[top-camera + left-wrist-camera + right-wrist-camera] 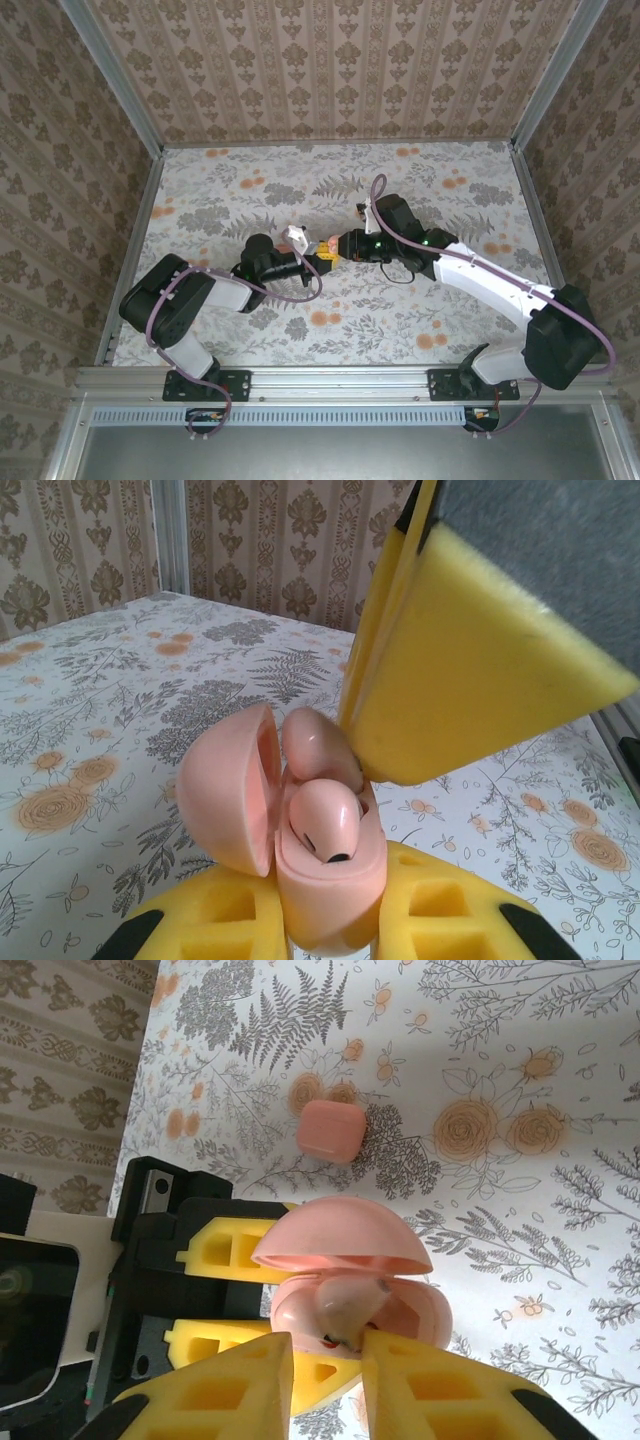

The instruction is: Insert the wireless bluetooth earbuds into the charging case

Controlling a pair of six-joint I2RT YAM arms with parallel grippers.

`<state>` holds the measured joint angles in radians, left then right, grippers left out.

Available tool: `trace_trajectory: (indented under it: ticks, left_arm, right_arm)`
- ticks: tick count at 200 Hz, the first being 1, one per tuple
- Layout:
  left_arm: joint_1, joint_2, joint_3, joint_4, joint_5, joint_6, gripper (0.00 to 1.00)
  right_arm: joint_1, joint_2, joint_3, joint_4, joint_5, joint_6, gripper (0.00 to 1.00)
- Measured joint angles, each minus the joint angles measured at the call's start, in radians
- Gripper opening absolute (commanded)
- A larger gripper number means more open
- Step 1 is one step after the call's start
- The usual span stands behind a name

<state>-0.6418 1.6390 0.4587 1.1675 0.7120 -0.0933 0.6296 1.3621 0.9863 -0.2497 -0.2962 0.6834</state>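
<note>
The charging case [330,895] is pale pink, its domed lid [235,790] swung open, and my left gripper [325,935] is shut on its body above the table. One pink earbud [325,820] sits in the near socket. A second earbud [315,745] stands in the far socket under a yellow finger [470,670] of my right gripper. In the right wrist view that earbud [352,1305] lies between the tips of my right gripper [325,1370], which is open with a slim gap on one side. From above, both grippers [322,258] [342,245] meet at the case [329,249] mid-table.
A salmon rounded-square block [333,1130] lies on the flowered tablecloth [520,1210] beyond the case. Metal rails [135,240] and patterned walls fence the table on three sides. The left gripper's yellow fingers [225,1250] and black mount sit to the left of the case.
</note>
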Motion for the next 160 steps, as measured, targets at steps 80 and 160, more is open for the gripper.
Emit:
trace_trajectory:
  ticks: [80,160]
  left_arm:
    - [0.000,-0.018,0.000,0.006,0.003,0.011,0.10]
    - [0.000,-0.031,-0.003,0.014,0.084,0.010,0.10]
  right_arm:
    - [-0.012,-0.053,0.045,-0.093,0.055,-0.053,0.42]
    - [-0.183,-0.167,-0.046,0.028,-0.173,-0.336,0.54]
